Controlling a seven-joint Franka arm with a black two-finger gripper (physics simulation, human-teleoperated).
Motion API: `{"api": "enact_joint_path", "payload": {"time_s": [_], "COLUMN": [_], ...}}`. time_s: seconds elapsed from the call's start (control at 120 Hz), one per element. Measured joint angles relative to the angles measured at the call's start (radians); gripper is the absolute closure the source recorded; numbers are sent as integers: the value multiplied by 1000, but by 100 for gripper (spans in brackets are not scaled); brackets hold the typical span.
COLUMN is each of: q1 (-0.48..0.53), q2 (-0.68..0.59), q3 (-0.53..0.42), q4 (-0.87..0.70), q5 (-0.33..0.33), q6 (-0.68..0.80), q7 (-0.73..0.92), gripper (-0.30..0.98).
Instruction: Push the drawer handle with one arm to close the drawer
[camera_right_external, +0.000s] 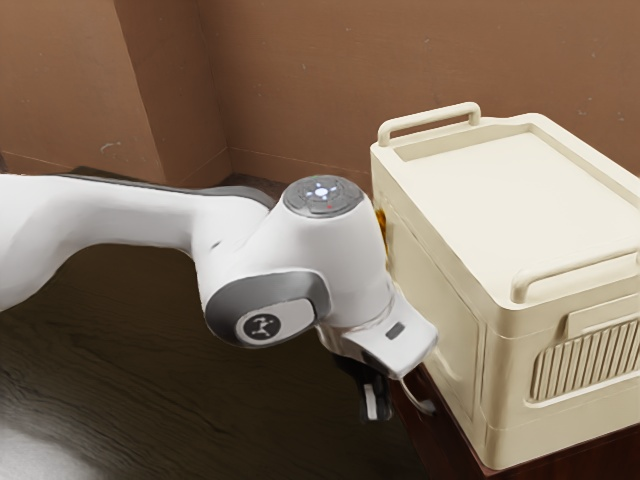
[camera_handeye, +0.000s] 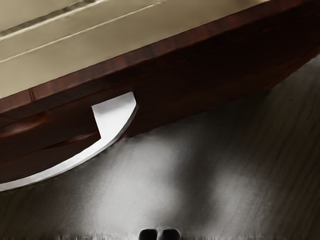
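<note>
The push could be wasted if the gripper (camera_handeye: 159, 234), its fingertips drawn nearly together with nothing held, is slid past the curved white handle (camera_handeye: 114, 120), which is mounted on the dark wooden front (camera_handeye: 200, 75); by an off-centre shove, the drawer could be jammed. Above it, the cream box (camera_right_external: 440, 290) could be scraped by the arm (camera_right_external: 330, 255), so close is it placed.
</note>
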Motion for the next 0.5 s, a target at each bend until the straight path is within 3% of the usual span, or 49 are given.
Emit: {"api": "enact_joint_path", "payload": {"time_s": [0.083,0.3,0.5], "q1": [-37,24,25], "q2": [-91,-255,-291], "q3": [0,3,8], "q4": [-50,-58,-47], "q5": [-7,-14,-13], "q6": [-24,-148,-236], "q7": [-50,-155,-226], "gripper": [79,77,39]}}
